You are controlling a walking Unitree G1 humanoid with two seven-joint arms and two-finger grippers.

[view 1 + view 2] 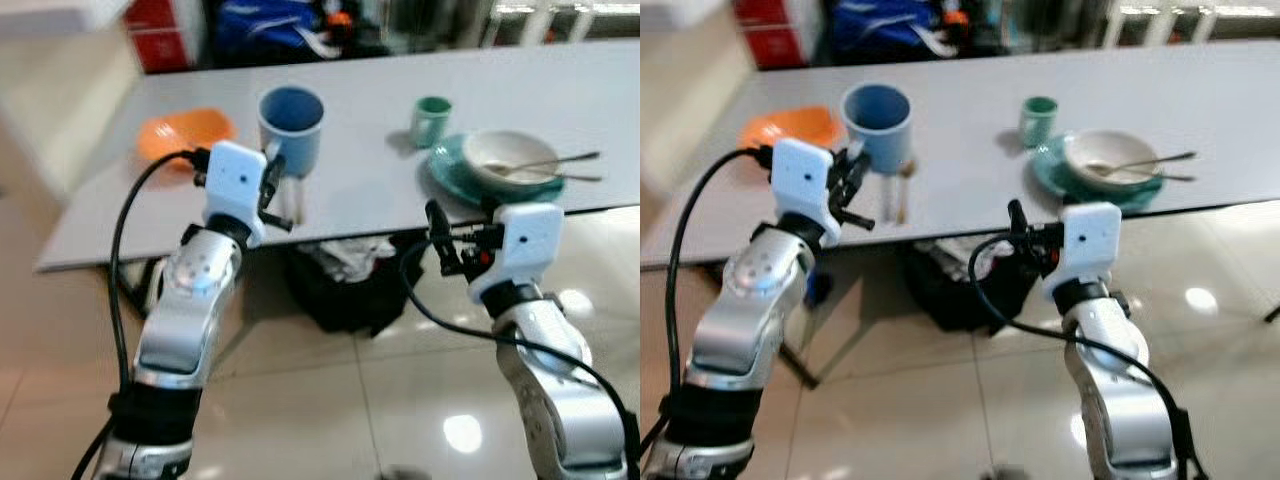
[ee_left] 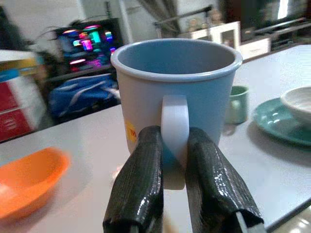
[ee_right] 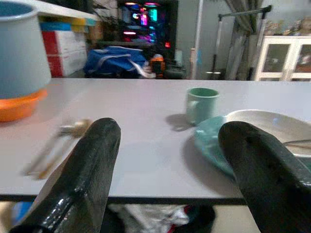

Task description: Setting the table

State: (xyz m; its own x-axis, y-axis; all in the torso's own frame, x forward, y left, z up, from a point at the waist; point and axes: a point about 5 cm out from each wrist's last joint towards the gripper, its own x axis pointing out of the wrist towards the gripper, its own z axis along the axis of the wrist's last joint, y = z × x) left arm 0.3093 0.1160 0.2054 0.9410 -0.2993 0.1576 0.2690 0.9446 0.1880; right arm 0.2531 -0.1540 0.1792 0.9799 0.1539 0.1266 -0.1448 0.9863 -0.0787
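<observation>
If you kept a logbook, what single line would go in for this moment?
left end effector: shut on blue mug handle | right end effector: open, short of table edge

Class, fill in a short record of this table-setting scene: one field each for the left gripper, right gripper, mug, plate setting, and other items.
left gripper: fingers shut on the blue mug's handle
right gripper: open, at the table edge before the teal plate
blue mug: held upright above the white table
plate setting: white bowl with utensils sits on teal plate
other items: small green cup behind the plate; orange bowl left of the mug
</observation>
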